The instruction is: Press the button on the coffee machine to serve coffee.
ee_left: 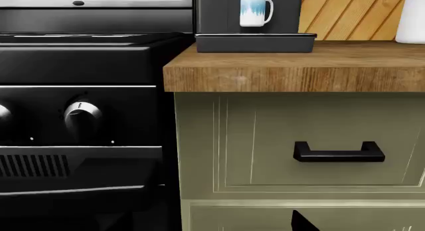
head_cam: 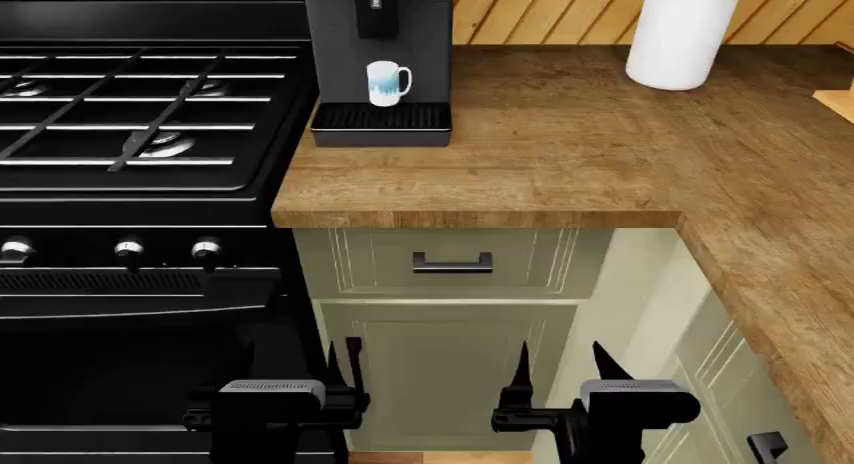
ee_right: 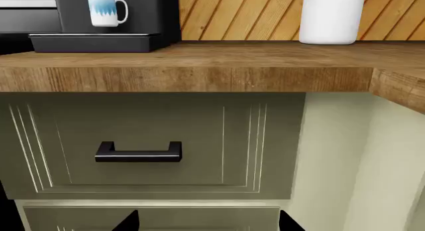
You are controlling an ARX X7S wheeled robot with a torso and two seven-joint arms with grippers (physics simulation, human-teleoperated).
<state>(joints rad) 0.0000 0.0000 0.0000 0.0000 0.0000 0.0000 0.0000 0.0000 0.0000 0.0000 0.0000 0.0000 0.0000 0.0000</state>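
Note:
The coffee machine (head_cam: 340, 34) is a tall dark box at the back of the wooden counter, right beside the stove. A white mug with a blue print (head_cam: 388, 83) stands on its ribbed drip tray (head_cam: 380, 121) under the spout block (head_cam: 376, 9), which bears a small pale mark. The machine also shows in the left wrist view (ee_left: 219, 12) and the right wrist view (ee_right: 149, 12). My left gripper (head_cam: 291, 366) and right gripper (head_cam: 565, 369) hang low in front of the cabinet door, well below the counter and far from the machine. Both are open and empty.
A black gas stove (head_cam: 134, 104) with knobs (head_cam: 128, 250) is left of the counter (head_cam: 574, 144). A white utensil holder (head_cam: 681, 34) stands at the back right. A pale green drawer with a black handle (head_cam: 453, 263) sits under the counter edge, and the counter wraps round on the right.

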